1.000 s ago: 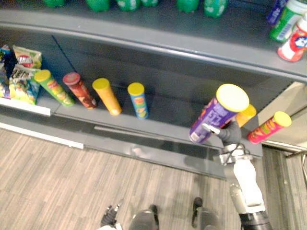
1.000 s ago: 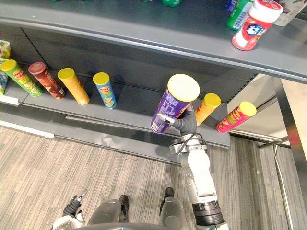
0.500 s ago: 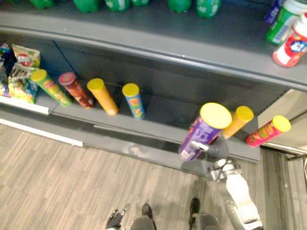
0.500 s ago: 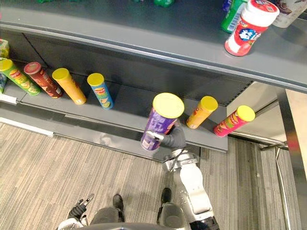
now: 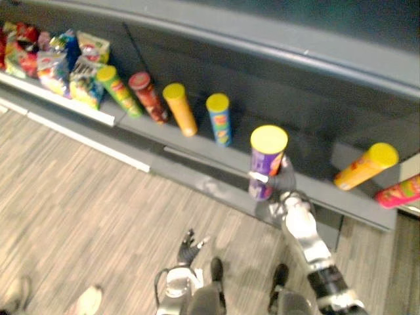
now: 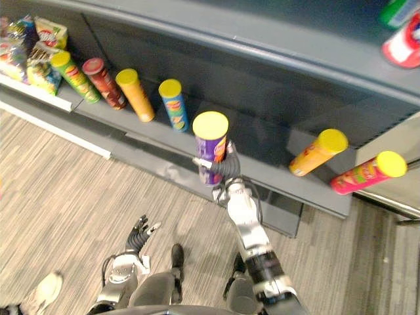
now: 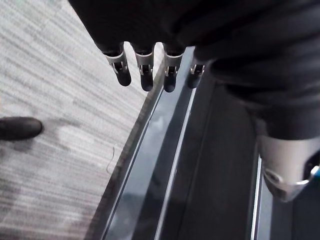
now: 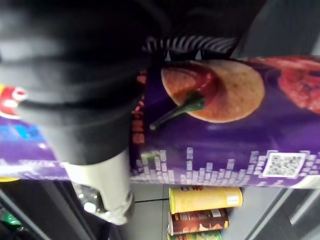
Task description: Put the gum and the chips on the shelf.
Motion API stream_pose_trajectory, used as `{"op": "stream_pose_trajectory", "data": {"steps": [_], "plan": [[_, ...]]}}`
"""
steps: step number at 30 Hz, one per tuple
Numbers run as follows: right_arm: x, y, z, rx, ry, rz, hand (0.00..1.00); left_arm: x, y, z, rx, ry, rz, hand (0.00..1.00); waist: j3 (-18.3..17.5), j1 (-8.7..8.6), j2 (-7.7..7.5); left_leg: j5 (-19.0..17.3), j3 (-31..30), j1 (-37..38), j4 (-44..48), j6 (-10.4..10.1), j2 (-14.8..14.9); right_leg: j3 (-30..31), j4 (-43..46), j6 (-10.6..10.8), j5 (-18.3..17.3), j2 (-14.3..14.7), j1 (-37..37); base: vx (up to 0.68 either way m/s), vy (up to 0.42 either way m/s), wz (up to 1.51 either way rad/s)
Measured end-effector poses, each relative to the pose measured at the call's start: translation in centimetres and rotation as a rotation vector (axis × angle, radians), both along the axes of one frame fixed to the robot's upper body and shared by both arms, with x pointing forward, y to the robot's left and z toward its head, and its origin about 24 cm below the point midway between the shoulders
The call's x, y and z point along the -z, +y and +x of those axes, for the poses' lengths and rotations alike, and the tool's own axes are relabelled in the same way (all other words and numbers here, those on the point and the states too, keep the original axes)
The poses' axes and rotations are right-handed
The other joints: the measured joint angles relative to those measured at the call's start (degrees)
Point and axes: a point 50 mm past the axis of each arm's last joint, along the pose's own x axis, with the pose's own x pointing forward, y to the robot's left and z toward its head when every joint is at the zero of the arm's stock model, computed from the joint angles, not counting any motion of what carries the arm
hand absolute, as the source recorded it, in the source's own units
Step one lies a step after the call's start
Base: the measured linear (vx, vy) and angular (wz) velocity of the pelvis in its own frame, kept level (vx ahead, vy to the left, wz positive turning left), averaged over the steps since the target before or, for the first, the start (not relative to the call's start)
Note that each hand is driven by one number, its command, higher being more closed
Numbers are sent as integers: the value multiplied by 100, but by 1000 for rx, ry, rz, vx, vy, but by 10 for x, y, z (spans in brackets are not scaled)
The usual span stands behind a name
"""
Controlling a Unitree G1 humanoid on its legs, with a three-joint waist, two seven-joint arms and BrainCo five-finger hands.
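Down by the low shelf, the right hand holds the purple chips can standing up, with its yellow lid on top. Its fingers are curled round the lower half of the can and grip it tight. The bottom of the can sits just under the fingers, right at the front edge of the shelf. It may be touching the shelf already, but I cannot tell for sure. To one side of the fingers, along the shelf, stand a blue can and an orange can, with a red can and a green can past them. On the other side of the fingers, well apart, are a yellow can and a pink can. The bare gap behind the fingers looks like a good spot for the purple can. The can is likely light and stiff, but it is thin card, so a hard squeeze could dent it. It is smooth and round, so it could slip or roll away. It is tall too, so it may tip over if let go too soon. Holding it low or round the middle seems best. The left hand hangs low over the floor, with its fingers loose and spread, holding nothing.
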Motion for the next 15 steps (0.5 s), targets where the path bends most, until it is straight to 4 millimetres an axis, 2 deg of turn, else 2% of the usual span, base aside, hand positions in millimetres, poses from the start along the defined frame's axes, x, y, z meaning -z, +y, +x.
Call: {"op": "stream_pose_trajectory", "data": {"steps": [3, 6, 9, 13, 15], "plan": [[-18, -13, 18, 122, -52, -4, 100, -8, -3, 7, 4, -45, 4, 0, 174, 78, 159, 129, -148, -210, -3, 32, -63, -130, 166, -1, -4, -86, -197, -97, 46, 27], [-38, -26, 34, 245, -96, 1, 100, -15, -8, 13, 42, -83, 9, 0, 351, 178, 209, 277, -240, -335, -87, 82, -119, -185, 369, -10, -33, -174, -395, -69, 44, 21], [-74, -35, 52, 339, -176, 15, 100, -25, -11, 22, 74, -136, 14, 0, 638, 192, 242, 374, -270, -523, -75, 79, -179, -186, 623, -17, -71, -288, -669, -79, 33, 10], [-101, -46, 63, 419, -230, 11, 100, -31, -9, 27, 71, -164, 15, 0, 822, 230, 336, 440, -292, -649, -54, 134, -235, -180, 837, -25, -129, -383, -862, -28, 8, 7], [-117, -58, 67, 471, -262, 17, 100, -35, -10, 31, 74, -184, 12, 0, 880, 268, 434, 447, -321, -810, 20, 144, -275, -184, 1000, -27, -175, -453, -1041, -12, -7, 10]]}}
